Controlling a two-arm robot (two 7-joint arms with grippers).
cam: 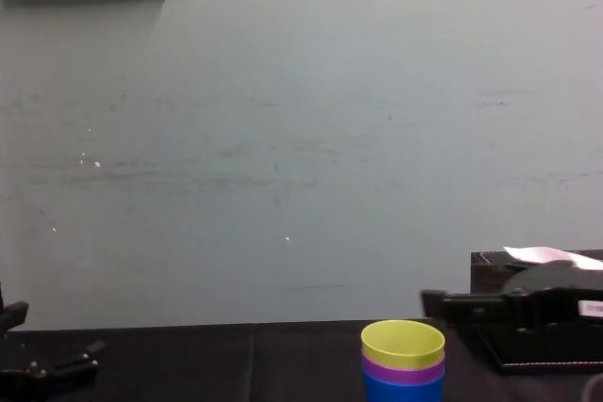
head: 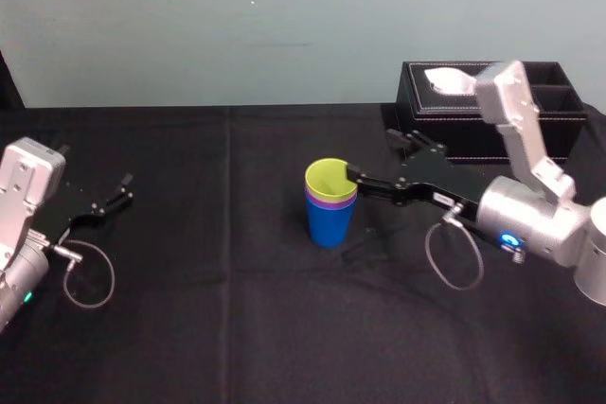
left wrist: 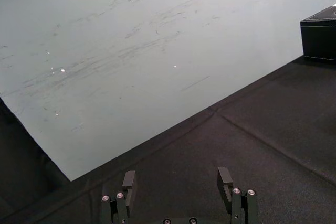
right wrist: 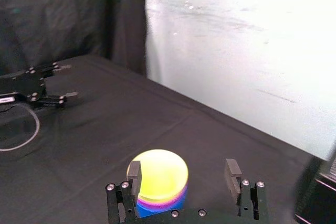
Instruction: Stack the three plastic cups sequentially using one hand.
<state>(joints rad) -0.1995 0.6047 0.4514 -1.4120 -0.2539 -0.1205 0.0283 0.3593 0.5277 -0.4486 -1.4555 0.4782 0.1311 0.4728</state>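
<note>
Head view: right gripper (head: 370, 152) fingers are spread wide, empty, at 3 o'clock of the stacked cups (head: 330, 215). A straight withdrawal, clear of the rim, is advised. Left gripper (head: 121, 191) is parked open at 9 o'clock.

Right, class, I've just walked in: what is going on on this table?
The three cups are nested in one stack on the table: blue cup at the bottom, purple cup in the middle, yellow-green cup on top. The right gripper is open beside the stack, one finger at the top cup's rim, holding nothing. The left gripper sits open far to the left, away from the cups.
</note>
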